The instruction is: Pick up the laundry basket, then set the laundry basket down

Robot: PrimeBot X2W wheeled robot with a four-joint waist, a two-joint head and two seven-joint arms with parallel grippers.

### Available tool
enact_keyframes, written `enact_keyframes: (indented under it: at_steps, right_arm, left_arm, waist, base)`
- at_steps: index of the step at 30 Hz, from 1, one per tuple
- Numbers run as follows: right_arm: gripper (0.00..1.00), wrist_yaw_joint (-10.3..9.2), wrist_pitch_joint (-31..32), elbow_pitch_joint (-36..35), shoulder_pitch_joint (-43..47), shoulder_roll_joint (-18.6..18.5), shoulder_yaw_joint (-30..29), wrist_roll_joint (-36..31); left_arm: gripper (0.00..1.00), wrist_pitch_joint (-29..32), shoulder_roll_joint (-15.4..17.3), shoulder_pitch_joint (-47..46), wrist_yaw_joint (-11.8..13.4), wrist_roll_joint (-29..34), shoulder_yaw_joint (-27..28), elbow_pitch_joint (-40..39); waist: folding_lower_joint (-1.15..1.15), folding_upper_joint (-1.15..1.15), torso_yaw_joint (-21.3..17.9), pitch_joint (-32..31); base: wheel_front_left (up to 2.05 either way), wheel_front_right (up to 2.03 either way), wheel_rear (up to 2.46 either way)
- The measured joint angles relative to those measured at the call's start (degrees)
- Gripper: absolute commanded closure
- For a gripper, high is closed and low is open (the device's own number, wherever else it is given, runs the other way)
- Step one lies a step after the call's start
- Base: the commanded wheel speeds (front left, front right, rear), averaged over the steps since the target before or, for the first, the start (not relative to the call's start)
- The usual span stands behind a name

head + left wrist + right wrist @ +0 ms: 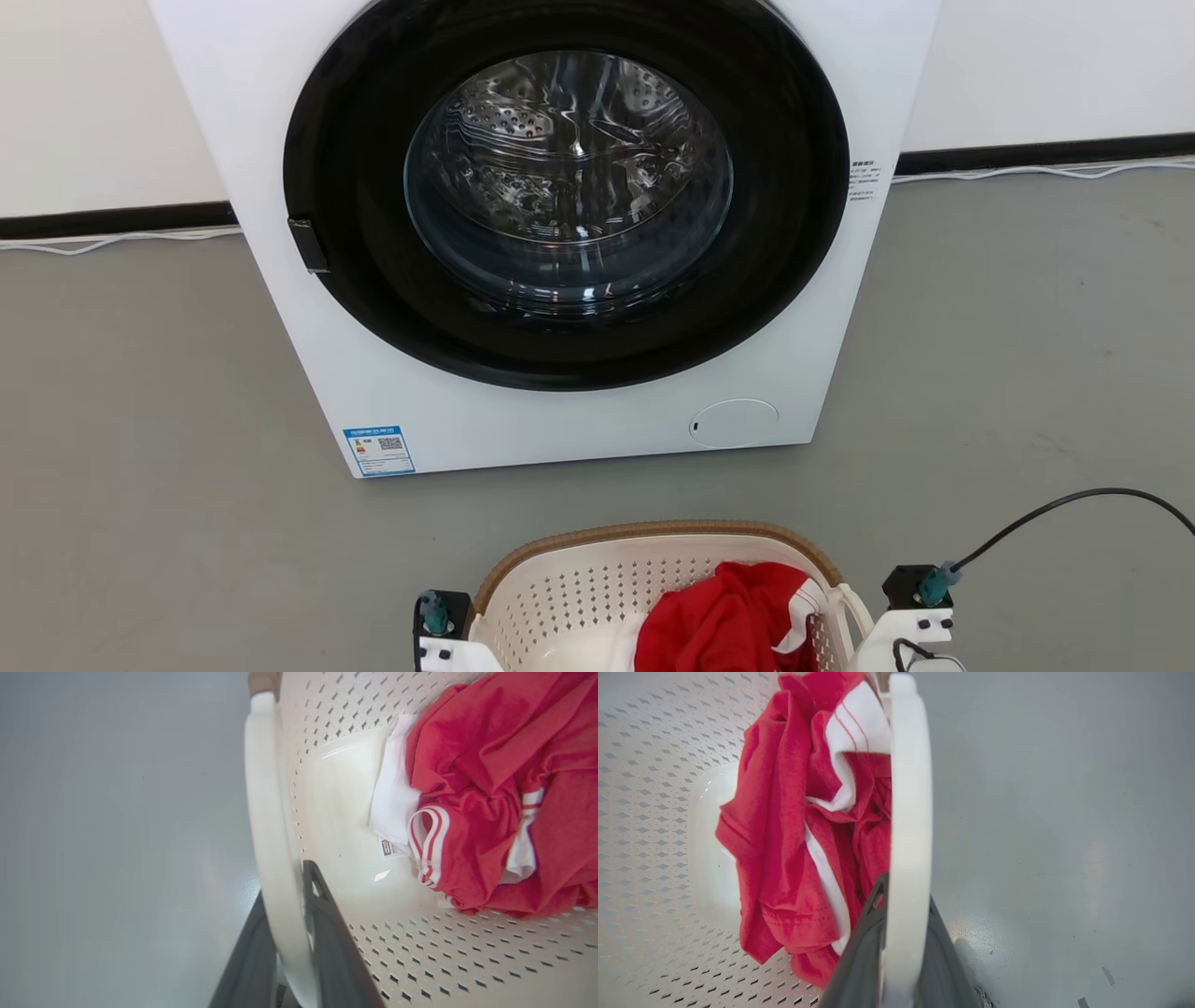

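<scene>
Laundry basket (597, 588) is in front of the washer (308, 308), apart from it, with a red garment (719, 621) inside. It is likely stiff, light plastic, and its thin loop handles are the places to hold. Left gripper (286, 884) pinches the left handle (264, 788) and right gripper (906, 891) pinches the right handle (908, 765). An even lift should keep it level.

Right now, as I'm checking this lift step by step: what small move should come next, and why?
Probably raise both arms together a little, keeping them level. The left gripper is shut on one white handle of the laundry basket, the right gripper on the other, and a loose red garment lies inside. Whether the basket is off the floor, I cannot tell.
</scene>
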Motion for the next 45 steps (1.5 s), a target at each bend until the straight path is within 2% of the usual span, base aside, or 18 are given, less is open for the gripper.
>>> enact_keyframes:
  at_steps: [45]
  right_arm:
    - [1.0,0.0,-0.87,0.22,-0.07,-0.01,3.69,3.61]
  left_arm:
    - [1.0,-0.58,0.12,-0.32,0.11,-4.59,-5.24,0.8]
  waist:
    - [0.0,0.0,0.45,1.45]
  base:
    - [0.0,0.0,0.0]
